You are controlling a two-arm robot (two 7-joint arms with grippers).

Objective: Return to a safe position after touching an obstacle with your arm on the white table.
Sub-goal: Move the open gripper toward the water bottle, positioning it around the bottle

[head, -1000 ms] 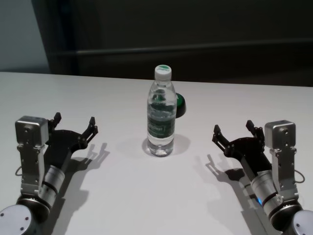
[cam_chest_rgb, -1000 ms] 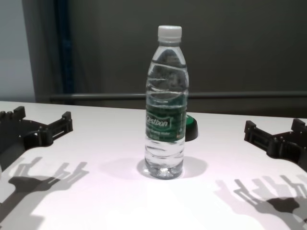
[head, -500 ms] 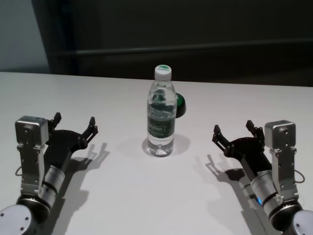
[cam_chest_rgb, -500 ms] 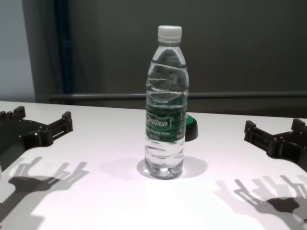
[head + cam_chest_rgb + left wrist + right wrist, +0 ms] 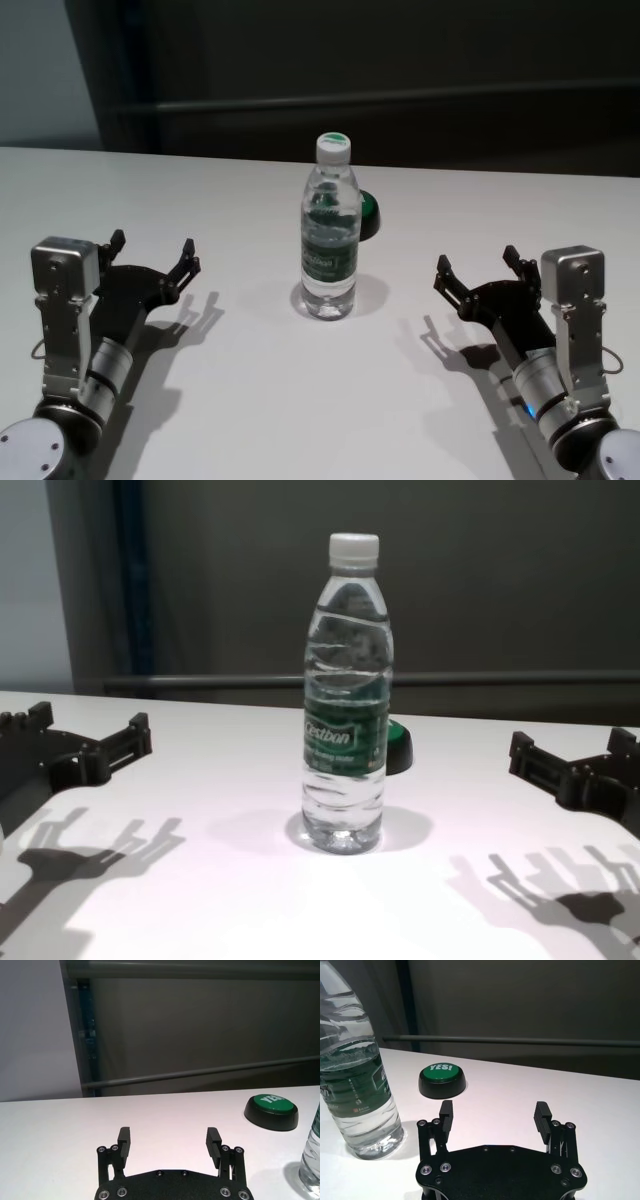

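- Head view: The obstacle (image 5: 329, 237), a tall clear water bottle with a white screw cap and a dark green label, is seen standing upright near the middle of the white surface (image 5: 300, 400). A low green push-button (image 5: 368, 215) is largely hidden behind the bottle; only its right part is visible. The left gripper (image 5: 153, 256) is held low at the left side and the right gripper (image 5: 478, 268) low at the right side, each well apart from the bottle. Both sets of fingers are spread and nothing is held. The lower arm joints are cut off by the frame's bottom edge.
- Left wrist view: The left gripper's fingers (image 5: 123, 1146) are seen released above the bare surface. Only a sliver of the bottle's clear base is caught at the frame edge; the button's lettering is in view.
- Right wrist view: The right gripper's fingers (image 5: 538, 1115) are seen released, with a gap between them and the bottle. The bottle's cap is out of frame; water is seen reaching up into the ribbed upper body, above the label. "YES!" is read on the button top.
- Chest view: White lettering is noted on the label but cannot be read with certainty. Both grippers are cut off at the frame sides, and their shadows are cast on the surface.
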